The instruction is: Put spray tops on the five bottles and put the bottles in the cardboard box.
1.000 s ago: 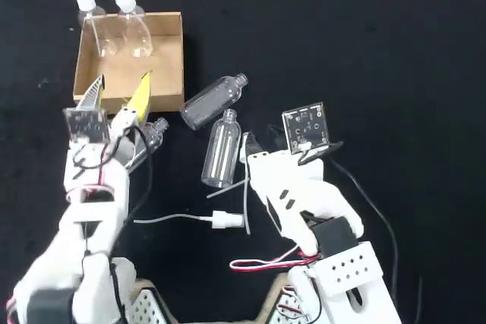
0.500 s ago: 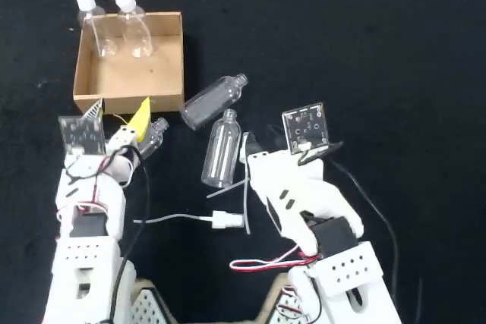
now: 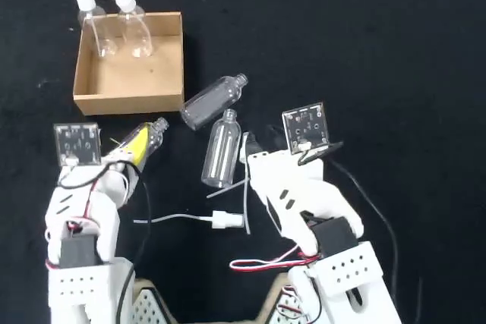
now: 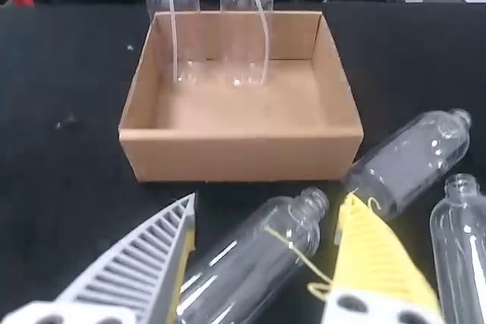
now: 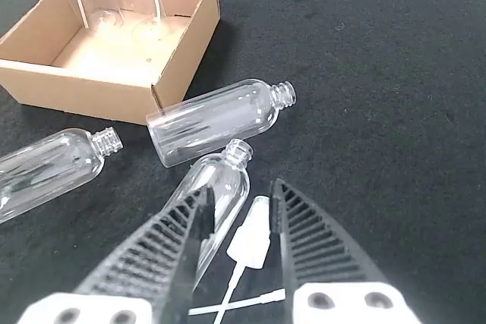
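Note:
Two bottles with spray tops stand in the far end of the cardboard box. An uncapped bottle lies in front of the box, and my left gripper is open with one finger on each side of it. In the high view that gripper lies over the same bottle. Two more uncapped bottles lie mid-table. My right gripper is partly open at a white spray top, just beside the nearer bottle.
Another spray top with its long tube lies on the black table between the two arm bases. The box wall stands close in front of the left gripper. The right half of the table is bare cloth.
My left gripper has drawn back from the box's front wall towards its base and come down over the lying bottle. The right arm has not moved.

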Action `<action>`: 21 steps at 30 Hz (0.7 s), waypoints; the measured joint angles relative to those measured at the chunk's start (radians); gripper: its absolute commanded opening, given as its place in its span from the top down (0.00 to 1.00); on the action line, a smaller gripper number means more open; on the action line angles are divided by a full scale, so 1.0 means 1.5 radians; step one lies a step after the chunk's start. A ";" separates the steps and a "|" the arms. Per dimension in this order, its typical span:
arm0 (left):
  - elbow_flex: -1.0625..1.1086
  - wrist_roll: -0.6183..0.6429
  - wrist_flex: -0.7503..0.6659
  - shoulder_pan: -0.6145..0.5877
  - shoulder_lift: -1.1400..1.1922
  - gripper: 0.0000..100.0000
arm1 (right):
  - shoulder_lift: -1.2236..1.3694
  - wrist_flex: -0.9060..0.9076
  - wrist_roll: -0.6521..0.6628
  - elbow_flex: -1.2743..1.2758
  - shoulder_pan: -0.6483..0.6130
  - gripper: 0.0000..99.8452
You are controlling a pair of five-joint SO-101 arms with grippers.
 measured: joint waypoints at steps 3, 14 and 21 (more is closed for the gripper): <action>0.053 0.000 0.018 0.000 -0.098 0.71 | 0.000 0.000 0.000 0.000 0.000 0.88; -0.089 -0.066 0.177 0.000 -0.014 0.71 | 0.000 0.000 0.000 0.011 0.000 0.88; -0.251 -0.126 0.209 -0.055 0.269 0.71 | -0.001 0.000 0.000 0.013 0.000 0.88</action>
